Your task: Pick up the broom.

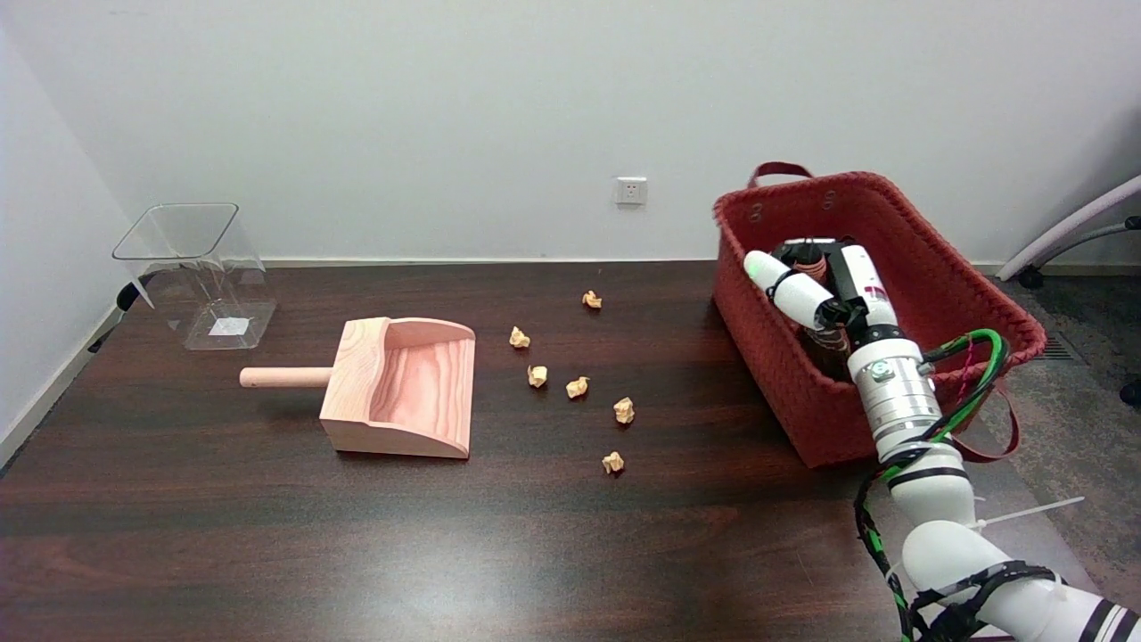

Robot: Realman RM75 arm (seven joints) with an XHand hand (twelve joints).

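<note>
Broom (pixel 809 263) mostly hidden: only a brown, ringed handle end shows inside the red basket (pixel 945 285), the rest masked by the robot hand (pixel 816 281) and the basket wall. Robot hand reaches into the basket, fingers curled around the handle end, apparently gripping it; contact points not resolvable. Basket sits on the counter (pixel 267 535), at its right edge.

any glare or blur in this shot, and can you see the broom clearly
Head view: sharp overall; a soft pale glare patch on the dark wooden table near the front edge. Inside the red woven basket the right robot hand covers a brown handle-like object, too hidden to confirm as the broom.
</note>
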